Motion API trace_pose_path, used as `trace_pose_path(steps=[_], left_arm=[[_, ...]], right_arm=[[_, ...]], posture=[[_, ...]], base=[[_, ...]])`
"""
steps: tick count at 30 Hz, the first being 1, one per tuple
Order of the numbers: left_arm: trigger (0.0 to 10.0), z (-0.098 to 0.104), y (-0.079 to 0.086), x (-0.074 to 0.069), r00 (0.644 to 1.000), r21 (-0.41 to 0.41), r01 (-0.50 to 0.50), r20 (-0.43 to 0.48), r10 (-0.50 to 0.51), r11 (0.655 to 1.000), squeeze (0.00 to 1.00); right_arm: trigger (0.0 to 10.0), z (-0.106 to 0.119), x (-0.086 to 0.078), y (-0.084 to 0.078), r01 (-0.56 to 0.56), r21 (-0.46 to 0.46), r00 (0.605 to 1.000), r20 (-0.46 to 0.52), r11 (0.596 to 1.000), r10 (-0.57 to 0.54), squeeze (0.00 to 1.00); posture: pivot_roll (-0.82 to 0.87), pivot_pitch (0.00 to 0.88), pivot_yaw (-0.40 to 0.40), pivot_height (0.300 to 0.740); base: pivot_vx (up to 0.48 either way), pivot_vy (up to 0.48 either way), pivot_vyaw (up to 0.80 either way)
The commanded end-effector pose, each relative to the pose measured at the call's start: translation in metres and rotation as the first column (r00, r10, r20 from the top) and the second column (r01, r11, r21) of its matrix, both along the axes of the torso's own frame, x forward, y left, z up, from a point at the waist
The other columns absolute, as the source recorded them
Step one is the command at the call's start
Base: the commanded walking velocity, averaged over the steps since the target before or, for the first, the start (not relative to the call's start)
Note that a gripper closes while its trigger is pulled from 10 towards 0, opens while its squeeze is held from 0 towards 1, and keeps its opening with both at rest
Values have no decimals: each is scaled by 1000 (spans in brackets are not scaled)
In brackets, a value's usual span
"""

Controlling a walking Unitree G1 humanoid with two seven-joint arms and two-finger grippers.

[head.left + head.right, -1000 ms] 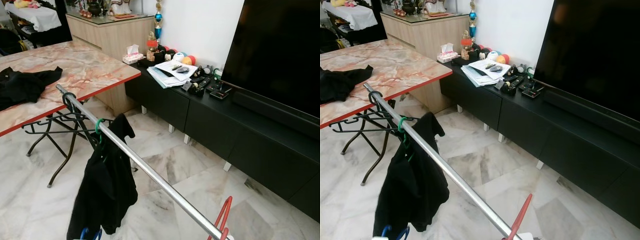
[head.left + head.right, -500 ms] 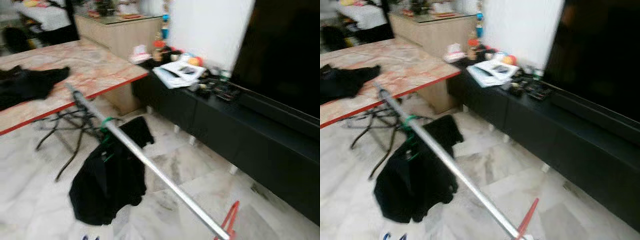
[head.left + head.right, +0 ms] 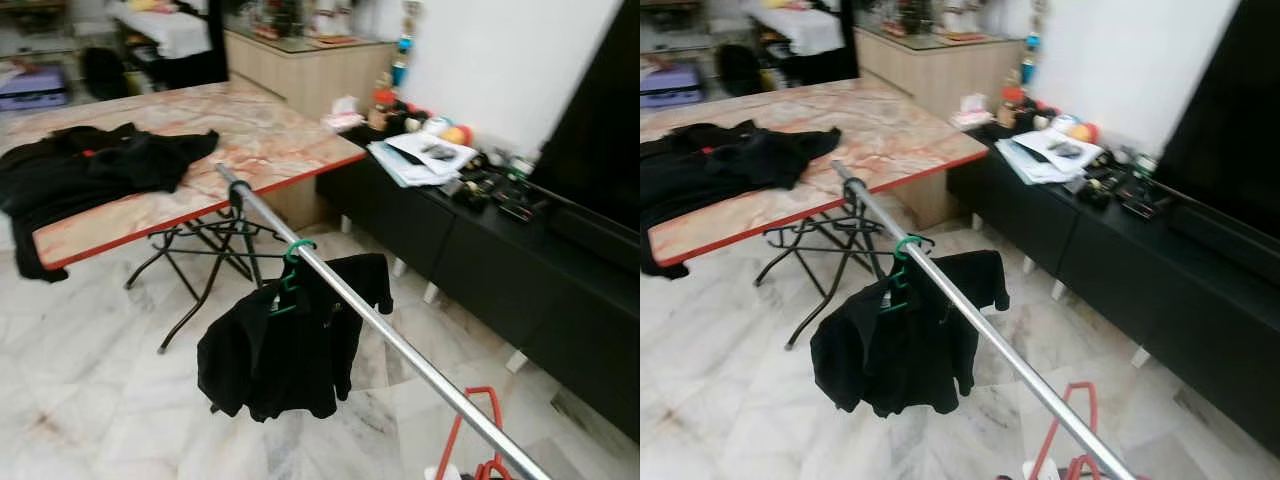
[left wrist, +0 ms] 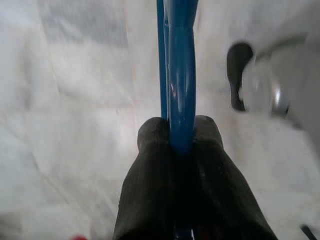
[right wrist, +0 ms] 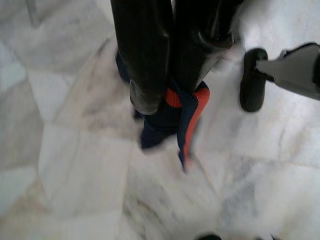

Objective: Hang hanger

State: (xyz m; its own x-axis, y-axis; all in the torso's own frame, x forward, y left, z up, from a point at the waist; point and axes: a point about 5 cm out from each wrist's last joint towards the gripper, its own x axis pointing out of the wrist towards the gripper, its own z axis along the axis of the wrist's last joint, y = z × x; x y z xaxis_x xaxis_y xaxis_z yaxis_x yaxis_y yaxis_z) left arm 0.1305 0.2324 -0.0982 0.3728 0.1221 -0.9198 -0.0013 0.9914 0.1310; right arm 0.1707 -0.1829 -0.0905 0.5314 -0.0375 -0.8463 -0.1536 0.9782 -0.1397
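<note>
A silver clothes rail (image 3: 400,345) runs diagonally from the marble table toward me. A green hanger (image 3: 290,270) carrying a black garment (image 3: 275,350) hangs on it. A red hanger (image 3: 449,432) sits by the rail's near end. In the left wrist view my left gripper (image 4: 181,140) is shut on the bar of a blue hanger (image 4: 181,75) above the marble floor. In the right wrist view my right gripper (image 5: 170,95) is shut on a navy and orange cloth (image 5: 167,125) that droops below the fingers.
A marble-topped table (image 3: 270,140) with black clothes (image 3: 90,170) piled on it stands at the left, on black folding legs (image 3: 200,240). A low black console (image 3: 470,240) with papers and clutter runs along the right wall. A black caster (image 5: 252,85) rests on the floor.
The head camera has swung left, so the table and its clothes take up more of the picture. The rail and green hanger have not visibly moved themselves, but the black garment has swung and spread out.
</note>
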Motion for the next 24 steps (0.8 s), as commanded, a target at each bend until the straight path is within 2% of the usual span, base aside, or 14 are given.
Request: trace_pose_path(steps=[1, 15, 24], left_arm=[[10000, -3, -5, -6, 1000, -15, 12, -21, -12, 1000, 0], [10000, -1, -14, 6, 999, -29, 34, -11, -34, 999, 0], [10000, -1, -15, 7, 999, -36, 39, -12, -39, 999, 0]], right_arm=[[10000, -1, -3, -3, -8, -16, 1000, -18, 1000, 7, 0], [10000, -2, -4, -5, -2, -52, 999, -36, 999, 0, 0], [10000, -2, -4, -6, 7, -86, 999, -46, 996, -11, 0]], posture=[[62, 0, -20, 740], [62, 0, -20, 740], [62, 0, -20, 740]], base=[[0, 454, 0], [0, 454, 0], [0, 456, 0]])
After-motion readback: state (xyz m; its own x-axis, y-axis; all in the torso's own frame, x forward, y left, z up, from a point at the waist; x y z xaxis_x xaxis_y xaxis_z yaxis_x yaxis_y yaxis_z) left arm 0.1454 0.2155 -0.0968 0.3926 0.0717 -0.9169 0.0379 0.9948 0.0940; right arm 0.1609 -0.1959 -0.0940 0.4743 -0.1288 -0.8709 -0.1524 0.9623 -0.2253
